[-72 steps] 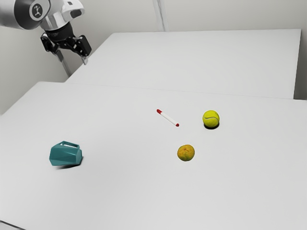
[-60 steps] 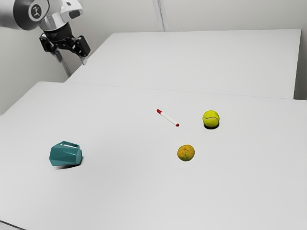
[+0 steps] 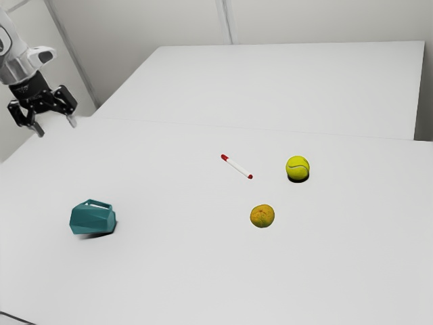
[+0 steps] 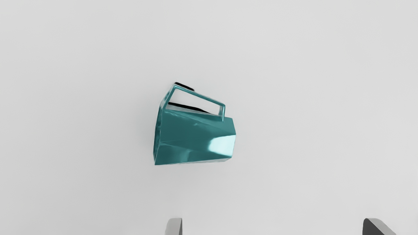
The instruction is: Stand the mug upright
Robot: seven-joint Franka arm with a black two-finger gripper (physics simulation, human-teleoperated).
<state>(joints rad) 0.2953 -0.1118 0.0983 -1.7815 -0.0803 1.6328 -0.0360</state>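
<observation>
Mug (image 3: 93, 218) on its side on white table (image 3: 169, 277), toward the exterior view's left; handle (image 4: 200, 96) off 1 side. Step in hand, prob.: approach for a grasp. Gripper (image 3: 56, 128) up off table, empty, 2 fingers spread wide. Next: get down around mug, grip, tip it base-down. Marker (image 3: 237, 167), orange fruit (image 3: 262, 216) & tennis ball (image 3: 298, 167) well apart from mug. Beyond: 2nd white surface (image 3: 270, 88), pale wall (image 3: 325, 20).

The white surface (image 3: 169, 271) supports four items: a teal mug (image 3: 93, 220), lying on its side; a red-ended white marker (image 3: 237, 167); a yellow-green tennis ball (image 3: 298, 167); a round yellow-orange fruit (image 3: 262, 216).
</observation>
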